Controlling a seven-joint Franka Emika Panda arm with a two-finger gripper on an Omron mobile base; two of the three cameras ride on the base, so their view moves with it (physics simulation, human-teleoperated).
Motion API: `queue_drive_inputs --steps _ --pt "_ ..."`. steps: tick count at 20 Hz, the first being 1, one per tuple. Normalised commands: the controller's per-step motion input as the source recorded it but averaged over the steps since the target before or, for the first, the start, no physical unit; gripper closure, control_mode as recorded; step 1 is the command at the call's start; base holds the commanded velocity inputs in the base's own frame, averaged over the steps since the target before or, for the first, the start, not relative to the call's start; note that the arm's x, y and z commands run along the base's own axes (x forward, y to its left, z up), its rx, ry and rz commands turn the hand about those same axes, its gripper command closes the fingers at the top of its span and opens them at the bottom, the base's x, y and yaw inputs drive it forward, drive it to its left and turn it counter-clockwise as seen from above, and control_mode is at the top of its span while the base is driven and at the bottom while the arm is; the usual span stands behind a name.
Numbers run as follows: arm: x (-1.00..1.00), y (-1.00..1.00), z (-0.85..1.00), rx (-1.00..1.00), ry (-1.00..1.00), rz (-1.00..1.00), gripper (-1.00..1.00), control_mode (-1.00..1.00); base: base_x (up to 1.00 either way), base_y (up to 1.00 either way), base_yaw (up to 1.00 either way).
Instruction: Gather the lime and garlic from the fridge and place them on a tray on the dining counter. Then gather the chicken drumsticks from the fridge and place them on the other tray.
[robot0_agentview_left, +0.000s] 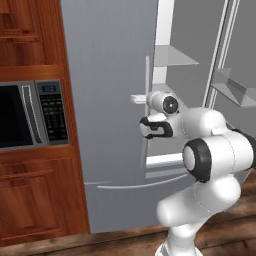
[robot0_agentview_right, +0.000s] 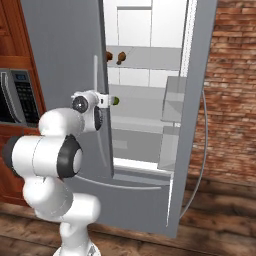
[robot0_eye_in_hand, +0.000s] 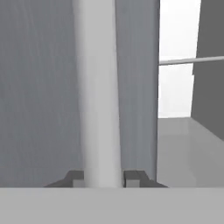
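The grey steel fridge has its right door swung open and its left door nearly closed. My gripper is shut on the left door's slim vertical handle, one fingertip on each side of it. Inside, the small dark green lime lies on a middle shelf just past the gripper. Two reddish-brown chicken drumsticks rest on the shelf above. The garlic, the trays and the dining counter are out of view.
A microwave sits in wooden cabinets to the left of the fridge. A red brick wall stands to the right, behind the open door. The floor is dark wood.
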Motion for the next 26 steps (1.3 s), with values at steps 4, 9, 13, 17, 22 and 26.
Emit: queue_drive_inputs --steps 4,9,13,17,22,26 --pt "-1.0 0.63 0.39 0.17 0.4 -0.04 1.0 -1.0 0.0 0.0 0.0" --pt "-1.0 1.0 0.0 0.1 0.09 -0.04 1.0 -1.0 0.0 0.0 0.0" --pt "-1.0 1.0 -0.38 0.06 -0.05 -0.02 1.0 -1.0 0.0 0.0 0.0" --pt "-1.0 0.77 -0.27 0.04 -0.32 0.01 1.0 -1.0 0.0 0.0 0.0" --pt "-1.0 -0.82 0.9 0.2 -0.5 -0.01 1.0 -1.0 0.0 0.0 0.0" --pt "-1.0 -1.0 1.0 0.3 -0.24 0.01 1.0 -1.0 0.0 0.0 0.0"
